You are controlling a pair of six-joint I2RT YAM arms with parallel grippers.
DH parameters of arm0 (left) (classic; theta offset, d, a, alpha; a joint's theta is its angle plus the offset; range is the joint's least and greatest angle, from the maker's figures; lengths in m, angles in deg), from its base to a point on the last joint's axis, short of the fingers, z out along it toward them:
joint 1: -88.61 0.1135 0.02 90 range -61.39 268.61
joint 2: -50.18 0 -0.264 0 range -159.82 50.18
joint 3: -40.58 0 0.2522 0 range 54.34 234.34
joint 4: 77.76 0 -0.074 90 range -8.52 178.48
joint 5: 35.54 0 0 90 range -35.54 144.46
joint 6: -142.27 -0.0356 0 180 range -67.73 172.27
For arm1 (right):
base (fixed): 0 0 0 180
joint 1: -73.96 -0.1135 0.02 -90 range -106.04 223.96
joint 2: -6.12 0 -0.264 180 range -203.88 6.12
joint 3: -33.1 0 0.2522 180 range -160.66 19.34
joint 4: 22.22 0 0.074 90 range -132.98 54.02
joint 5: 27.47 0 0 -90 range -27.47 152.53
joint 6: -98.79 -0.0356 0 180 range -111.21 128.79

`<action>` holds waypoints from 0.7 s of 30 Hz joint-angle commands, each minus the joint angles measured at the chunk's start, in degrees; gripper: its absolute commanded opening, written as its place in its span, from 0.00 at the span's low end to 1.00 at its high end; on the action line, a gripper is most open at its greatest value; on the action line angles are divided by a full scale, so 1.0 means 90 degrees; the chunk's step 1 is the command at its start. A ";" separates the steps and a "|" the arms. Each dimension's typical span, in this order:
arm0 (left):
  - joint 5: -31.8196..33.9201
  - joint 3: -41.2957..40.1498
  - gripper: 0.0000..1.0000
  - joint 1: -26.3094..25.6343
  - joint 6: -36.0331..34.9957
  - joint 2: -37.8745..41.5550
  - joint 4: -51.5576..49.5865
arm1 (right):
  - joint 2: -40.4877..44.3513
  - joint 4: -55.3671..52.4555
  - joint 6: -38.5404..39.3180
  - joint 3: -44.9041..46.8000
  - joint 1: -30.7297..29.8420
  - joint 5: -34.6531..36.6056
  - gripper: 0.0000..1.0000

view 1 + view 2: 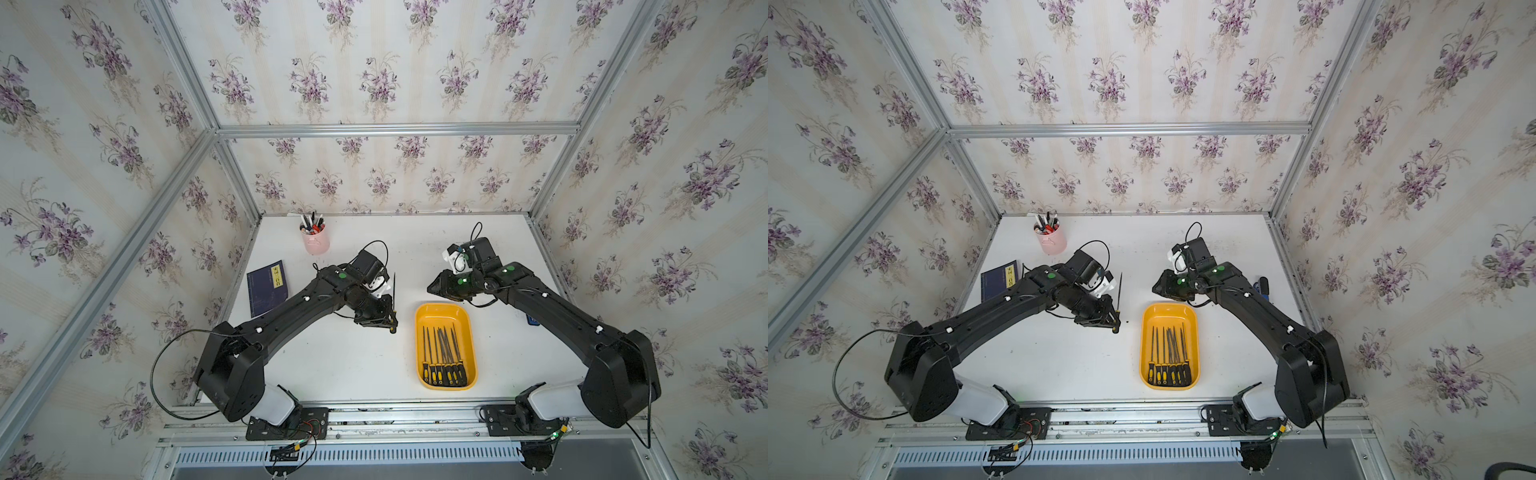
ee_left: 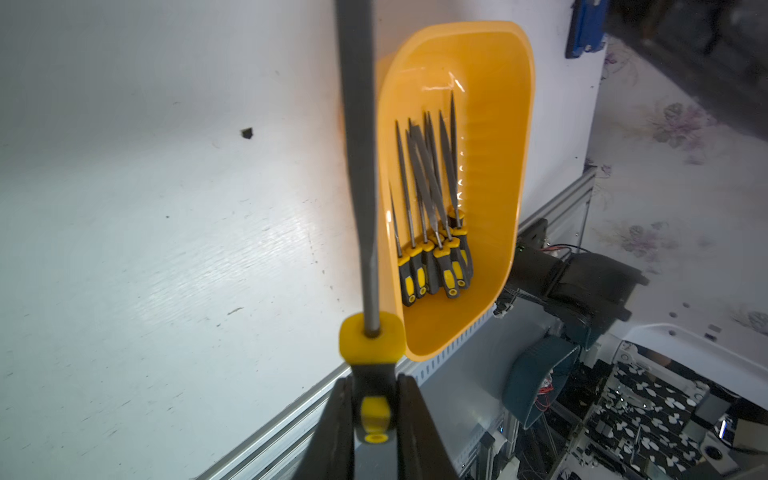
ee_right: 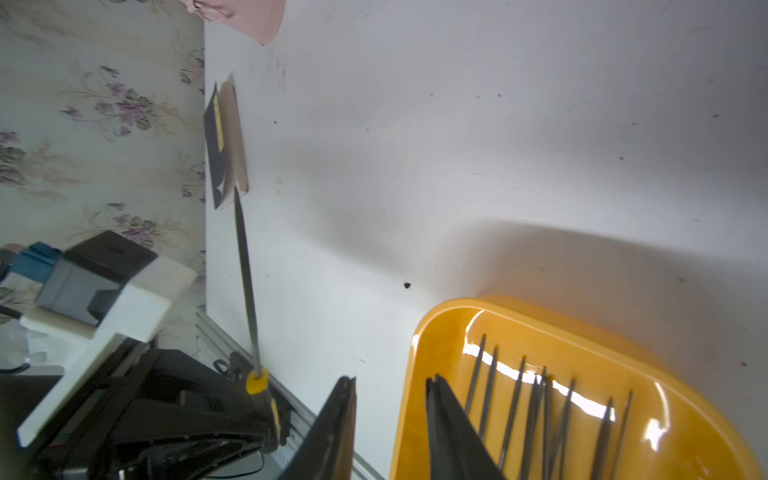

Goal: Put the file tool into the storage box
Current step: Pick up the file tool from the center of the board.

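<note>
My left gripper (image 1: 391,323) (image 2: 375,379) is shut on the black-and-yellow handle of a file tool (image 1: 394,291) (image 1: 1120,291) (image 2: 357,166) (image 3: 247,282). It holds the tool above the table, with the grey blade pointing toward the back wall, just left of the storage box. The storage box (image 1: 445,307) (image 1: 1169,307) (image 2: 498,124) (image 3: 409,415) is an orange-yellow tray holding several files (image 1: 444,357) side by side. My right gripper (image 1: 434,286) (image 3: 390,380) hangs open over the tray's far end, with nothing between its fingers.
A pink pen cup (image 1: 315,242) stands at the back left. A dark blue book (image 1: 267,286) lies by the left wall. A blue object (image 1: 1262,286) sits at the table's right edge behind the right arm. A small black speck (image 2: 247,133) lies left of the tray.
</note>
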 commanded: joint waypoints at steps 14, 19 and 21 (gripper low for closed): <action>-0.0562 0.0366 0.10 -0.0274 -0.0451 -0.0327 0.0046 | -0.0596 0.1091 -0.0646 -0.0360 -0.0211 -0.0913 0.38; -0.0621 0.0369 0.09 -0.0290 -0.0433 -0.0348 0.0101 | -0.0842 0.0981 -0.0613 -0.0472 -0.0342 -0.0693 0.37; -0.0616 0.0352 0.10 -0.0294 -0.0424 -0.0371 0.0105 | -0.0897 0.1020 -0.0635 -0.0494 -0.0352 -0.0658 0.37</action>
